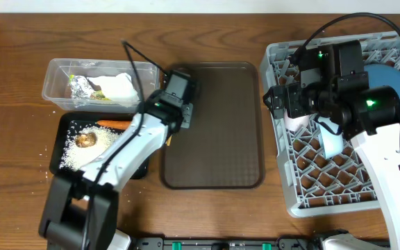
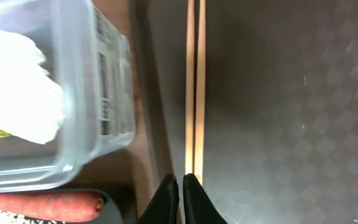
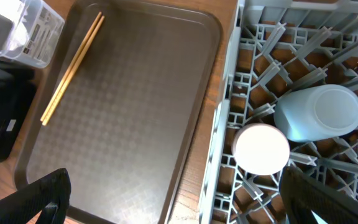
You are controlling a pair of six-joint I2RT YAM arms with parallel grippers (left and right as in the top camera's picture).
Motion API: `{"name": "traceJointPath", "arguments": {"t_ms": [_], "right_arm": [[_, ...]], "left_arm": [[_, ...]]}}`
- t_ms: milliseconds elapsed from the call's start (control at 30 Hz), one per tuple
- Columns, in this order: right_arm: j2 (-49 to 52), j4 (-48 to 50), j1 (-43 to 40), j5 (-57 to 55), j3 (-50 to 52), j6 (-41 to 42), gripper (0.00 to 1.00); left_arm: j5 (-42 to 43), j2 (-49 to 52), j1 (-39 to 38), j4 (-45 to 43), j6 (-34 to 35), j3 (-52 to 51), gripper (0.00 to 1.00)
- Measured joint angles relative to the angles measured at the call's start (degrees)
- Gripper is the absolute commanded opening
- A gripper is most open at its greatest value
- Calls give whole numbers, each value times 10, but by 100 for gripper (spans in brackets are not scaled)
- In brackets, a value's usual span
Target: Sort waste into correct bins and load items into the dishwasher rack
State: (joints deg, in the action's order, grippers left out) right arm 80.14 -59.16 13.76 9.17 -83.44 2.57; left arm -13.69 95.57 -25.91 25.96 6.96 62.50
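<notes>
Left tool closed, tips at the near end of the wooden chopsticks; grip not discernible. Chopsticks lie flat along the left edge of the brown serving tray. Right tool spread wide above the dishwasher rack, empty.

Chopsticks bare pale wood, matt; serving tray brown plastic, fine embossed texture; tub clear glossy plastic; rack grey matt plastic; counter wood-grain.
</notes>
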Motion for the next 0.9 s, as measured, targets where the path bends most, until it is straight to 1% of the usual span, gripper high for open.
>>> {"name": "traceJointPath", "arguments": {"t_ms": [300,567,900], "right_arm": [[0,-2,0,0,0,0,99],[0,-2,0,0,0,0,99],[0,-2,0,0,0,0,99]], "left_arm": [[-30,89,-3,-3,-11,-3,6],[-51,114,-5,-18,-13,-3,6],[-40,129,-8,-19,-15,-3,6]]}}
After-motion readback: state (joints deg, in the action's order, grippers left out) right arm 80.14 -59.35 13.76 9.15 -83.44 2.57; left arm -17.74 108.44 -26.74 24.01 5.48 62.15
